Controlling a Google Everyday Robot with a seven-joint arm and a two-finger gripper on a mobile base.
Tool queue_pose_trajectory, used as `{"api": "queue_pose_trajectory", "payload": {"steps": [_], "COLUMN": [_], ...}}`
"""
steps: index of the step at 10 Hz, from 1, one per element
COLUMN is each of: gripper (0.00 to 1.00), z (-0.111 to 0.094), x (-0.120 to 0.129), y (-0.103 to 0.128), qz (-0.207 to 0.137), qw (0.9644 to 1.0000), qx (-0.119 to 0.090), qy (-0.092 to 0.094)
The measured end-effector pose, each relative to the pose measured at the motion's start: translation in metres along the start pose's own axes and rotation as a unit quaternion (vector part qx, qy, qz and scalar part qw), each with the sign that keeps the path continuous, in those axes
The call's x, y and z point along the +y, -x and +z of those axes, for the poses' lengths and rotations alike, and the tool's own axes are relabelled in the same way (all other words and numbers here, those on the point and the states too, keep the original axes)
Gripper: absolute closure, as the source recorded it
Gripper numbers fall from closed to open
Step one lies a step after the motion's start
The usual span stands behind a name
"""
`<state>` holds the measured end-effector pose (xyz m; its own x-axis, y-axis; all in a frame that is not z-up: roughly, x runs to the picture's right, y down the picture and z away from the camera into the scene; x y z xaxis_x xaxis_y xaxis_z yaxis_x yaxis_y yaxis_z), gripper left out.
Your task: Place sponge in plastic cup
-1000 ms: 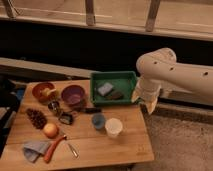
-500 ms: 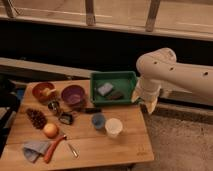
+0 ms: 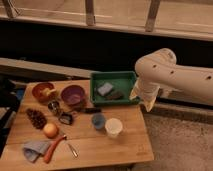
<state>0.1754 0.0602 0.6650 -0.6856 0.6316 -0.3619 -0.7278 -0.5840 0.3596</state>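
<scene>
Green tray holds sponge beside brown block; plastic cup and white cup near its front; gripper, jaws wide and empty, at its right rim.

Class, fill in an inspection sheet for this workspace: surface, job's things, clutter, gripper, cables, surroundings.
Surface: wooden table, crowded on its left.
Job's things: sponge lies in green tray; blue cup upright on table, beside white cup.
Clutter: brown block in tray; purple bowl, orange bowl, metal cup, grapes, cloth.
Gripper: gripper open, empty, by the tray's right edge.
Cables: nothing seen.
Surroundings: dark wall and railing behind; floor at right.
</scene>
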Motion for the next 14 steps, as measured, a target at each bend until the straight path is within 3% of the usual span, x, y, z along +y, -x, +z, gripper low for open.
{"api": "queue_pose_trajectory", "payload": {"steps": [9, 10, 11, 14], "gripper": [0.35, 0.35, 0.35, 0.35], "z": [0.001, 0.009, 0.018, 0.035], "x": [-0.002, -0.009, -0.01, 0.016], "y": [0.001, 0.004, 0.007, 0.012], "qz": [0.0, 0.004, 0.004, -0.009], "qw": [1.0, 0.9998, 0.9998, 0.9999], "qx": [0.001, 0.003, 0.003, 0.001], "qy": [-0.005, -0.019, -0.022, -0.012]}}
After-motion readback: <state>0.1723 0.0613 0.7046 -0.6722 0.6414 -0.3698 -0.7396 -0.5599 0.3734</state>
